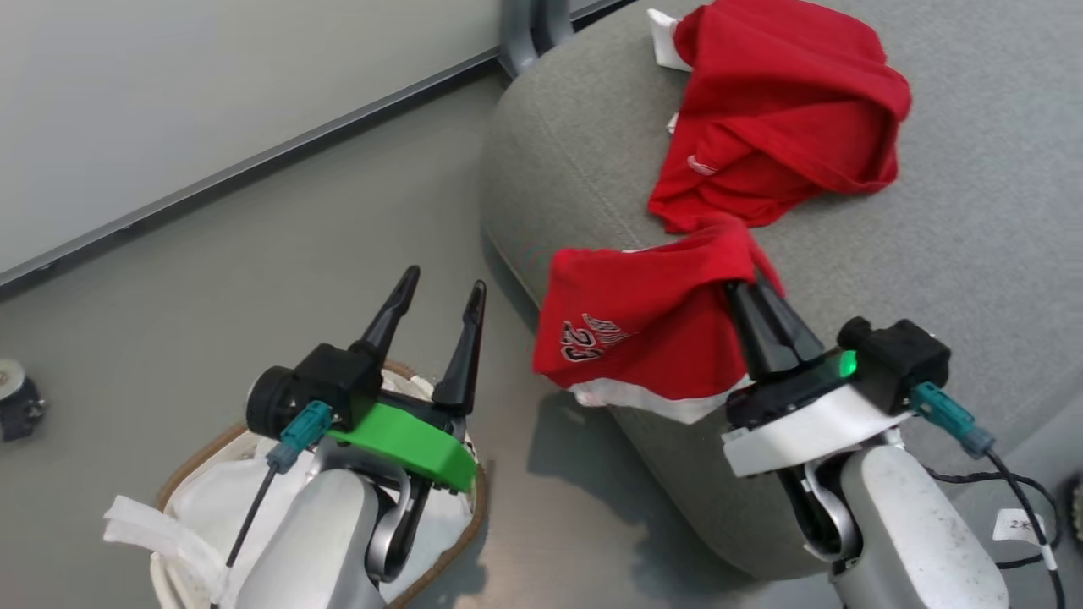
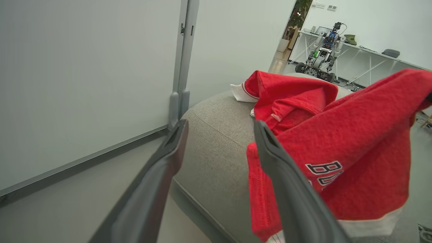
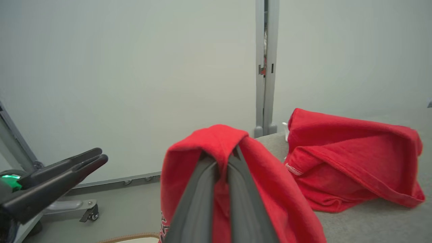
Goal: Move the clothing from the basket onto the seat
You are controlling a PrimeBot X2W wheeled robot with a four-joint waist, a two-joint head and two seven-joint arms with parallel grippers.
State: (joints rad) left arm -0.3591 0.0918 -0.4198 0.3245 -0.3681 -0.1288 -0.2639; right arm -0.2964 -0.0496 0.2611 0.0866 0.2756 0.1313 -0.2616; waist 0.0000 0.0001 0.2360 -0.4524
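Observation:
My right gripper (image 1: 757,283) is shut on a red garment (image 1: 643,326) with white trim and "23" lettering, holding it over the left edge of the grey sofa (image 1: 973,237). In the right wrist view the red cloth (image 3: 216,145) drapes over my closed fingers (image 3: 199,202). A second red garment (image 1: 778,118) lies crumpled on the seat farther back. My left gripper (image 1: 440,292) stands open and holds nothing, above the white basket (image 1: 203,448) with its brown rim and white liner. The left wrist view shows the held garment (image 2: 354,152) and the sofa (image 2: 216,148).
A pale wall panel with a grey post (image 1: 529,30) runs behind the sofa's left end. A small caster wheel (image 1: 17,397) sits on the grey floor at far left. Another robot (image 2: 320,57) and a white table stand far off in the left wrist view.

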